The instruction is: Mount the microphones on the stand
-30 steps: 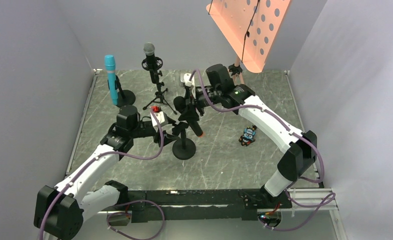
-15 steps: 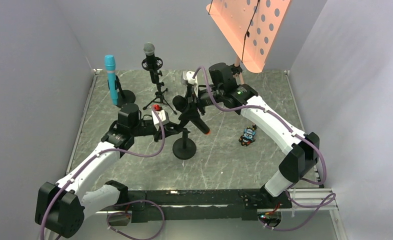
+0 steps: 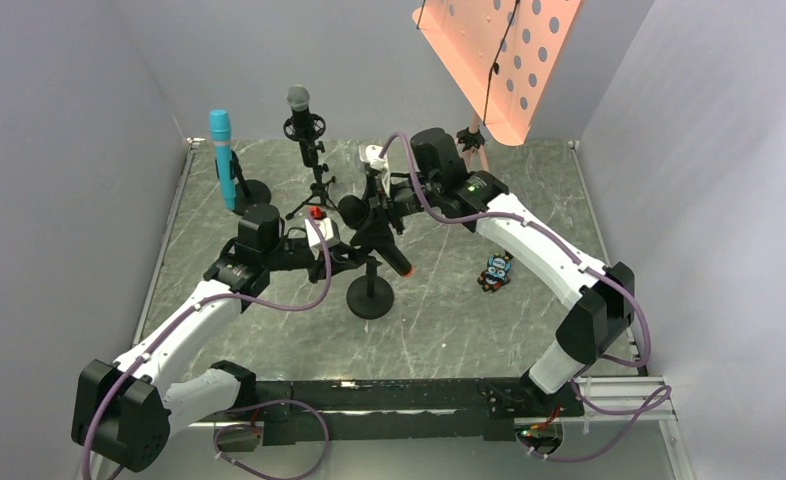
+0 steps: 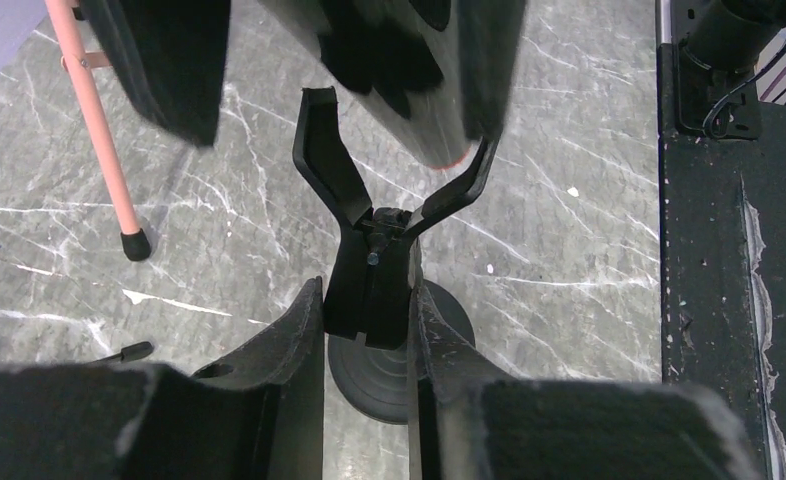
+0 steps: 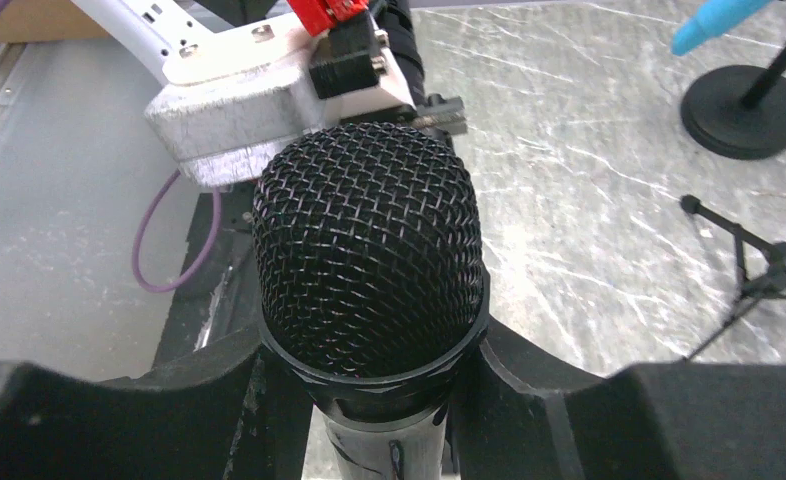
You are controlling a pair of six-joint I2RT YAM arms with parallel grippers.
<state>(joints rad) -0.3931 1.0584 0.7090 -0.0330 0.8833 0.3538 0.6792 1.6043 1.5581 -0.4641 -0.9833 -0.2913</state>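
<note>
My right gripper [image 3: 374, 205] is shut on the black microphone with the orange-red end [image 3: 381, 240]; its mesh head [image 5: 369, 250] fills the right wrist view. The mic hangs tilted just above the forked clip [image 4: 344, 170] of the round-base stand [image 3: 370, 295]. My left gripper [image 3: 354, 257] is shut on that stand's clip block [image 4: 369, 290]. The teal-blue microphone [image 3: 223, 155] stands in its stand at the back left. The black microphone with the silver mesh head [image 3: 300, 112] sits in the tripod stand [image 3: 318, 195].
A small colourful toy figure [image 3: 496, 271] lies on the marble floor to the right. An orange perforated music stand [image 3: 497, 50] leans at the back; its pink leg [image 4: 99, 130] shows in the left wrist view. Grey walls close three sides.
My right gripper has lifted the orange-ended mic a little, over the stand's clip. My left gripper has shut on the clip block.
</note>
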